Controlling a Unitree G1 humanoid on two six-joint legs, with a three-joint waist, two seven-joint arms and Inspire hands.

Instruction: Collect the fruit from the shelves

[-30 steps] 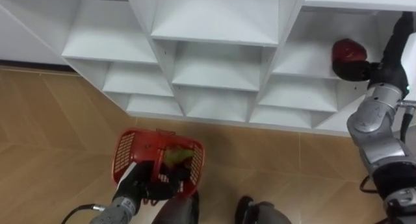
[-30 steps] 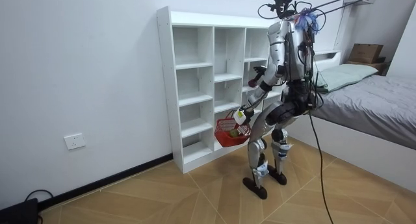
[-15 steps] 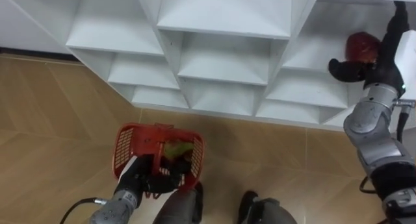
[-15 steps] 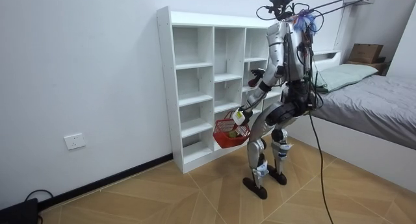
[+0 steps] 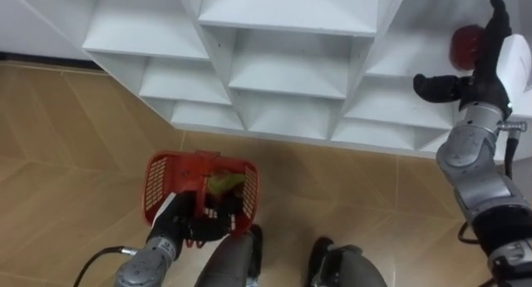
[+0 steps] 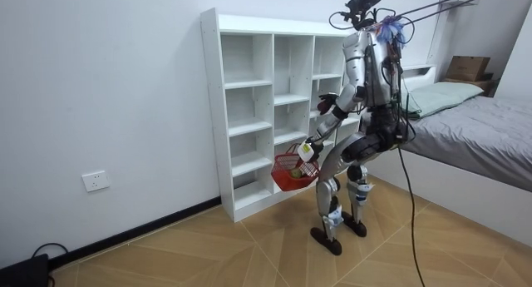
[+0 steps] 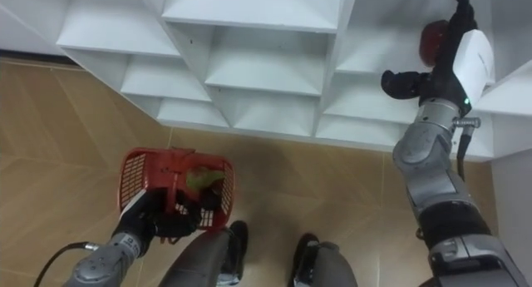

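Up at the closet (image 5: 283,71), my right hand (image 7: 449,71) was spread wide, just beside the red fruit (image 7: 432,39) on a right-hand shelf. My left hand (image 5: 195,225) was curled round the handle of the red basket (image 5: 158,187); a green fruit (image 5: 226,183) lay inside.

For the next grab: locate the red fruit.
Left eye view, upper right: red fruit on a closet shelf in the right column, beside the open right hand.

I look steeply down through the head's two eyes, close on the closet (image 5: 283,62) and floor (image 5: 66,154), both sharing nearly everything. The room camera stands well off, facing that closet.
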